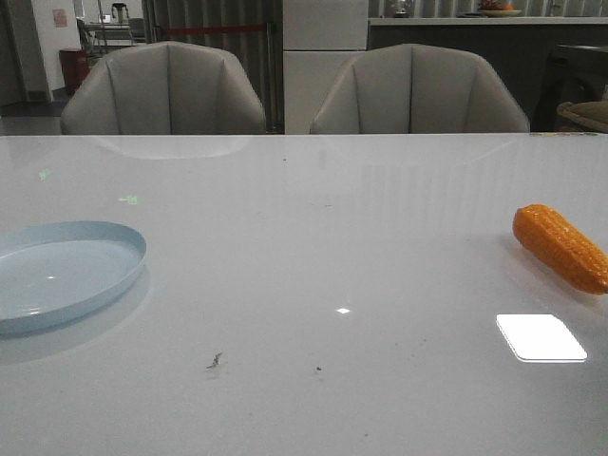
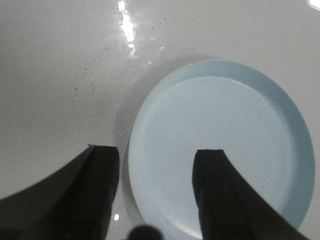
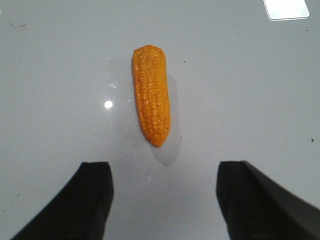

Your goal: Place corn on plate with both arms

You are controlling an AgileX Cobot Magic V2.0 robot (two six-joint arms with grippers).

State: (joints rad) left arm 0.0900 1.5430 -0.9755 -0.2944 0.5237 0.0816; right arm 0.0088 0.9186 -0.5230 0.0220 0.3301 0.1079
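Note:
The orange corn [image 1: 560, 247] lies on the white table at the far right in the front view. In the right wrist view the corn [image 3: 151, 94] lies flat with its tapered end toward my right gripper [image 3: 165, 172], which is open, empty and short of it. The pale blue plate [image 1: 57, 271] sits empty at the table's left edge. In the left wrist view my left gripper [image 2: 156, 156] is open and hovers over the plate's [image 2: 235, 115] near rim, one finger over the plate, one over the table. Neither arm shows in the front view.
Two grey chairs [image 1: 166, 90] stand behind the table's far edge. A flat white card [image 1: 540, 337] lies on the table in front of the corn. Small dark specks [image 1: 215, 361] dot the table near the front middle.

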